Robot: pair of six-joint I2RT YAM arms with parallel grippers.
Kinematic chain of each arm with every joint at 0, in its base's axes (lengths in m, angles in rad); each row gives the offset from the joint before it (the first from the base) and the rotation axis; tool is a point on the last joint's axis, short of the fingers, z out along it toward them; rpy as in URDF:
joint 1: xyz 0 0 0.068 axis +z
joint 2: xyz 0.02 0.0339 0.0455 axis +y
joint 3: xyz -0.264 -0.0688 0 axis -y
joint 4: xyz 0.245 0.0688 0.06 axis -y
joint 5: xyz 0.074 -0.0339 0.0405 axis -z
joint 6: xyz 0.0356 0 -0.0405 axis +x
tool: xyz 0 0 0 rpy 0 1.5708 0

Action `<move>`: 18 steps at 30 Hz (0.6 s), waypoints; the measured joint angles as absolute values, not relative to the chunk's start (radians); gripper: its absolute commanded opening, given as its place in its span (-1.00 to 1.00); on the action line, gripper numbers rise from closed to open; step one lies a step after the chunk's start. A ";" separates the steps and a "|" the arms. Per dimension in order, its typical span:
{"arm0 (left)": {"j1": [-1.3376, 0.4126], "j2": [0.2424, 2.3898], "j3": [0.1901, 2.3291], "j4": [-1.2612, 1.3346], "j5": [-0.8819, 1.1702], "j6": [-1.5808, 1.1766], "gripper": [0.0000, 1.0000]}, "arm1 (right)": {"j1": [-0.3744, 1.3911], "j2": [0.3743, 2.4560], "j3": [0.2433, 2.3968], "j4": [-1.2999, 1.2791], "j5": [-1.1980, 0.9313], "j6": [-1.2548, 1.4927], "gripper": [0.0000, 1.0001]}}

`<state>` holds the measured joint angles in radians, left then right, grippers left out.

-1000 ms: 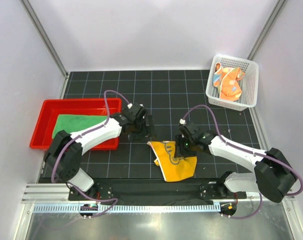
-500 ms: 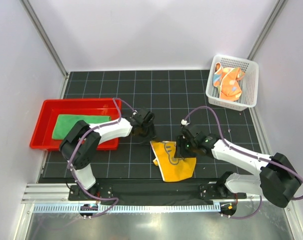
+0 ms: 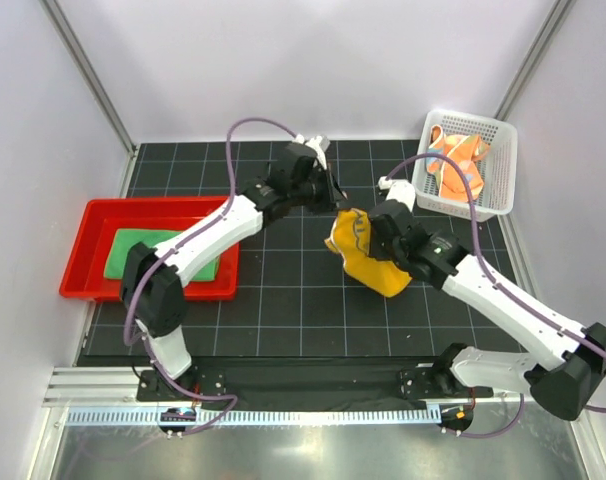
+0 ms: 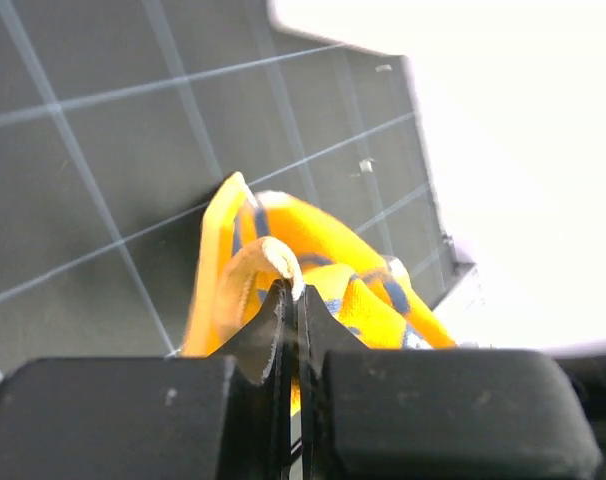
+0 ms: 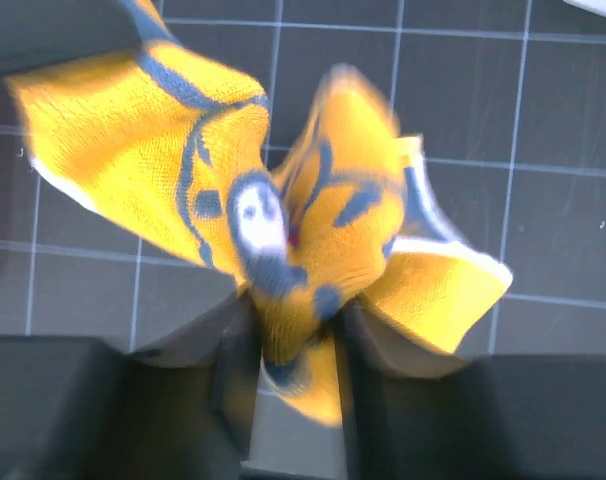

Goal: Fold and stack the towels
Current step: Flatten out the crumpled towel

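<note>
Two grippers shared one cloth, the yellow-orange towel (image 3: pixel 375 272) with dark blue cartoon lines, which hung bunched above the black grid mat (image 3: pixel 283 315), to the right of the red tray (image 3: pixel 78 262) and apart from it. Farther out on that side of the tray, the right gripper (image 3: pixel 369 240) had its jaws partly closed around a thick wad of the towel; its wrist view showed the fabric squeezed between both fingers (image 5: pixel 233 355) and spilling out above them. A little nearer to the tray's right end, the left gripper (image 3: pixel 330 192) was pinched fully closed on a folded edge of the same towel, the yellow hem caught at its fingertips (image 4: pixel 281 300). Inside the tray lay the plain green towel (image 3: pixel 143 250), flat. Farthest, well right of and beyond the tray, the white mesh basket (image 3: pixel 423 182) held the crumpled orange towel (image 3: pixel 459 165).
</note>
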<state>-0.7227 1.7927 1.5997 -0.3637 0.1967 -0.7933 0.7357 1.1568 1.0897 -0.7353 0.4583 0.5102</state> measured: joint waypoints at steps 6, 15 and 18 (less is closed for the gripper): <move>-0.711 1.670 1.394 -0.248 0.316 -0.713 -1.00 | 0.736 1.085 0.990 -0.740 0.284 0.488 0.39; -0.713 1.678 1.003 -0.244 0.340 -0.632 -1.00 | 0.645 1.186 0.945 -0.698 0.161 0.473 0.30; -0.713 1.676 0.996 -0.226 0.333 -0.615 -1.00 | 0.511 1.293 0.968 -0.595 0.030 0.437 0.16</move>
